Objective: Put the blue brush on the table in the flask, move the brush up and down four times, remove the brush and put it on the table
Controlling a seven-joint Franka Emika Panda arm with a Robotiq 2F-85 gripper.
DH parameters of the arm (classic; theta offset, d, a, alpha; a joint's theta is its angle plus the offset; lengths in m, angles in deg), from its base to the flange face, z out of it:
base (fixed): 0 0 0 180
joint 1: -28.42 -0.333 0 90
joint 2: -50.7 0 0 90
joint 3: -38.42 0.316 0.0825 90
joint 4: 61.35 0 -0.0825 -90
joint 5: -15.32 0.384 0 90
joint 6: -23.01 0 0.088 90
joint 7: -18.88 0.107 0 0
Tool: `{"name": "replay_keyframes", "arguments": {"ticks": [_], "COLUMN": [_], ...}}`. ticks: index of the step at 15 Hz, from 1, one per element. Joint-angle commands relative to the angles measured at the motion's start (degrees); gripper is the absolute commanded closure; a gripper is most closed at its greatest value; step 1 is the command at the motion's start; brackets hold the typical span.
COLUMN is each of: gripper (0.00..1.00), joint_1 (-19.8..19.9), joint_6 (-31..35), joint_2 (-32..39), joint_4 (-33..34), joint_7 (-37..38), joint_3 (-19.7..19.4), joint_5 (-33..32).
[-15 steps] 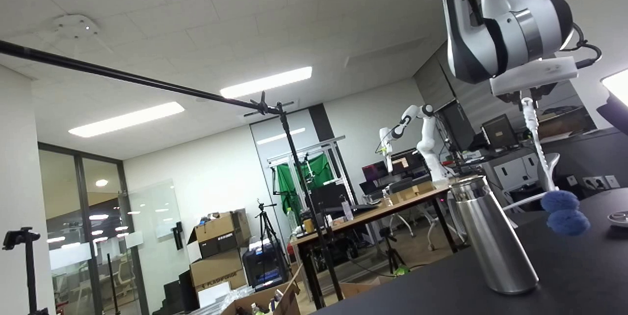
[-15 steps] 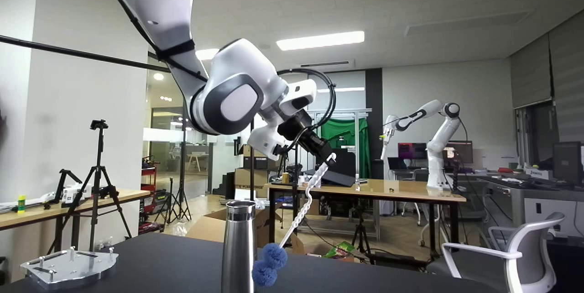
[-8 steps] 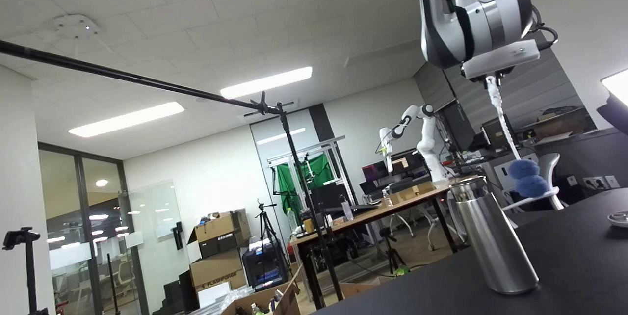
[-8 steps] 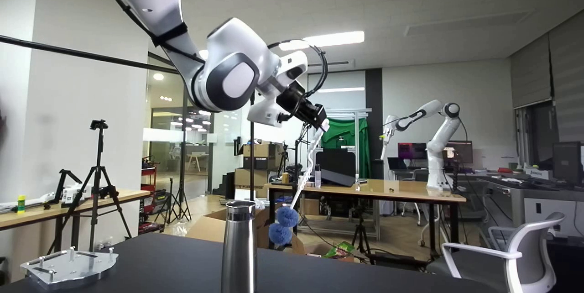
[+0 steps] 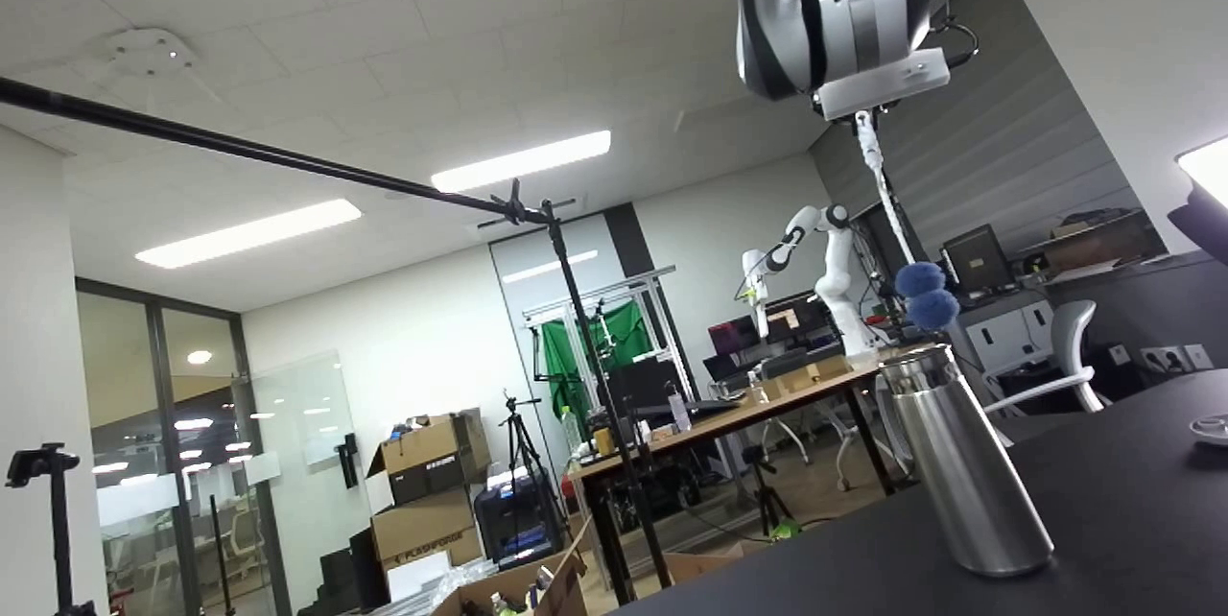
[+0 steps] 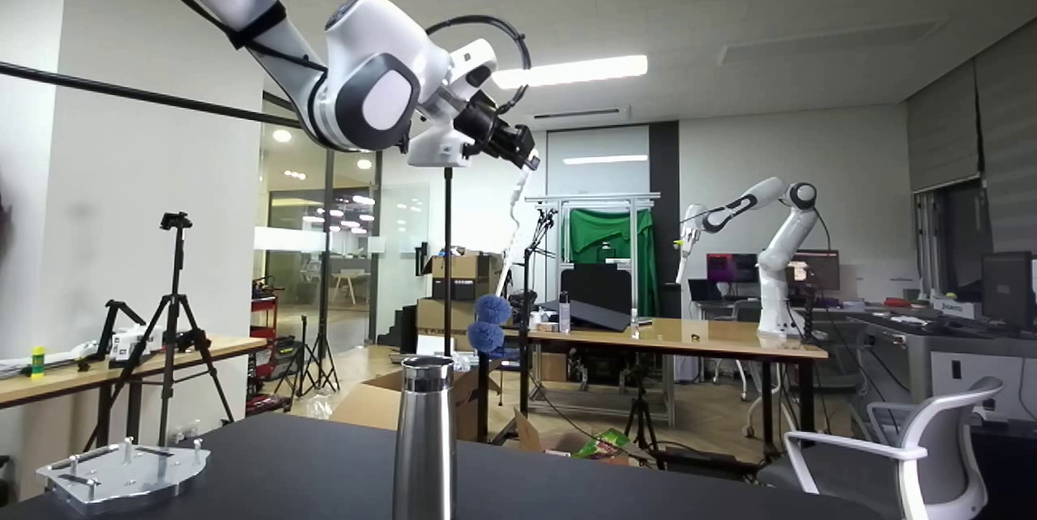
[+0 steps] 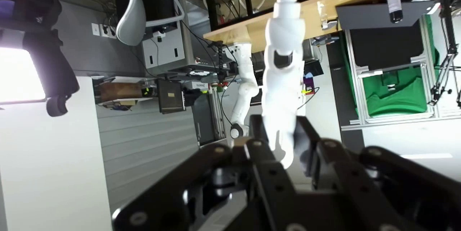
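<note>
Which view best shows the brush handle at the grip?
The wrist view: the white brush handle appears close up, its end held in the gripper. Both exterior views show it smaller, with the blue brush head below, which the wrist view leaves out.

The brush (image 7: 282,87) hangs head down from the tool (image 6: 531,157), which grips the upper end of its twisted white handle; two fuzzy blue balls make up the head. The flask (image 6: 425,439), slim bare steel with a shinier collar, stands upright on the dark worktop (image 6: 616,492). In an exterior view the blue head (image 6: 491,313) sits at two o'clock from the flask's mouth, apart from it; in an exterior view it shows at twelve o'clock, just above the collar (image 5: 926,370).
</note>
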Motion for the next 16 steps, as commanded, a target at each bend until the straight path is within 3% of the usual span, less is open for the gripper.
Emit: {"name": "replay_keyframes", "arguments": {"ticks": [1, 4, 7, 10, 16], "gripper": [0.94, 0.94, 0.94, 0.94, 0.94], "joint_1": [-8.9, -13.9, -16.8, -17.5, -15.4], "joint_6": [-4.7, -9.6, -13.0, -13.9, -12.2], "joint_2": [5.5, 8.7, 11.0, 11.4, 8.8], "joint_4": [2.6, 2.7, 2.4, 1.9, 2.0], "joint_7": [-2.1, -1.2, -0.4, -0.4, -1.1], "joint_3": [-9.7, -14.8, -17.5, -17.3, -12.5], "joint_5": [4.4, 4.9, 4.2, 4.0, 3.9]}}
